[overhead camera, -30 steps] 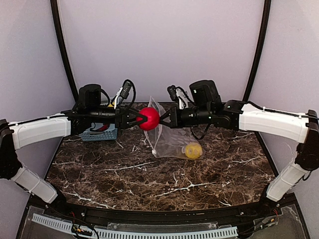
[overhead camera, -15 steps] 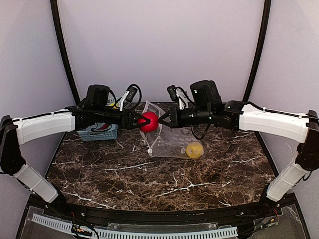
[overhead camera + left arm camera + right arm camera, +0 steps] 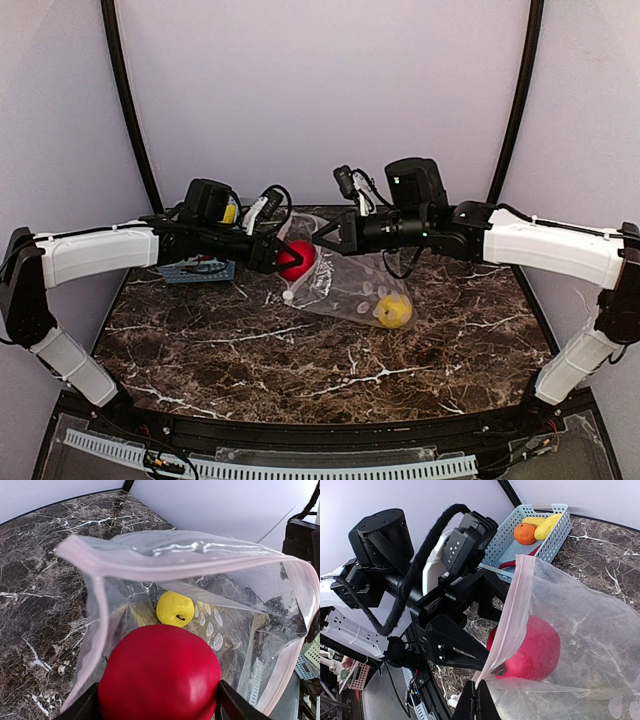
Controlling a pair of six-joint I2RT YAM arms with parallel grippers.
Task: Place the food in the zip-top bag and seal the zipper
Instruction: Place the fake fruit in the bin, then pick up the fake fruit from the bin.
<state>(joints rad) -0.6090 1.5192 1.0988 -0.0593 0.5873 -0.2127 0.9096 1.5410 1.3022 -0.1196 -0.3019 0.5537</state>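
The left gripper (image 3: 284,259) clamps the round red piece (image 3: 159,675) at the mouth of the bag (image 3: 350,288), partly inside. The opening faces left toward it, and the bag's length runs off to the right. The right gripper (image 3: 322,243) pinches the mouth's upper edge, holding it open. A yellow piece (image 3: 394,311) lies deeper in, so a short push rightward looks enough.

bag (image 3: 190,555): clear glossy plastic; red piece (image 3: 159,677): smooth, satin; table (image 3: 35,580): polished marble-look
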